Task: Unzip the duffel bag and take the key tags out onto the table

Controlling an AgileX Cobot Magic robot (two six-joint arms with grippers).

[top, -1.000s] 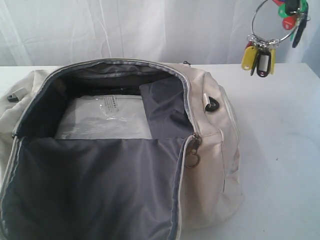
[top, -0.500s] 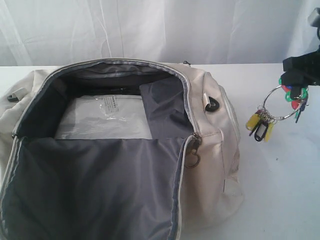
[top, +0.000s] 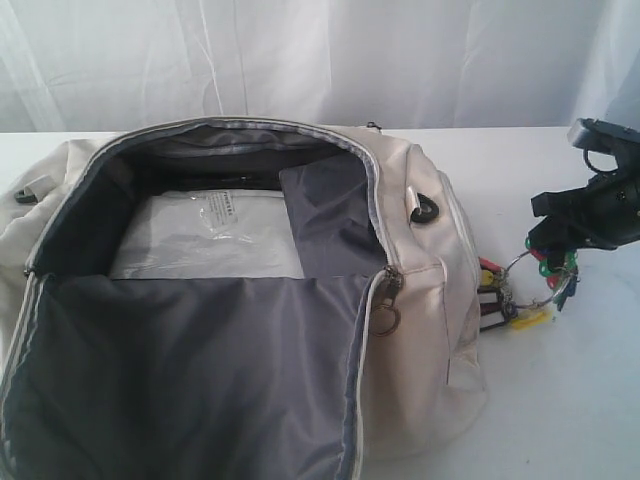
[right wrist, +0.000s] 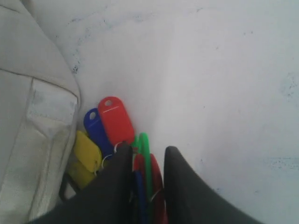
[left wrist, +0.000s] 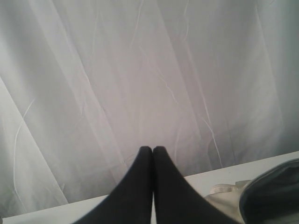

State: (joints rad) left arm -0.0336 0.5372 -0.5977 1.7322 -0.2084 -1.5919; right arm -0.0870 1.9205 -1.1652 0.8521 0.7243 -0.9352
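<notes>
The tags (top: pixel 515 292) sat just beside the bag's (top: pixel 425 340) cream end. The red, blue and yellow ones seemed to lie flat on the desk (top: pixel 585 400), and the rest were bunched in the right pincer (top: pixel 552 245), whose jaws stood narrow around them. To my eye they were light, slick plastic, loose on their rings and apt to swing or slip; the ring bundle looked the surest hold. The bag gaped unzipped. The left pincer (left wrist: pixel 153 150), pressed shut on nothing, faced the curtain (left wrist: pixel 140 70).
</notes>
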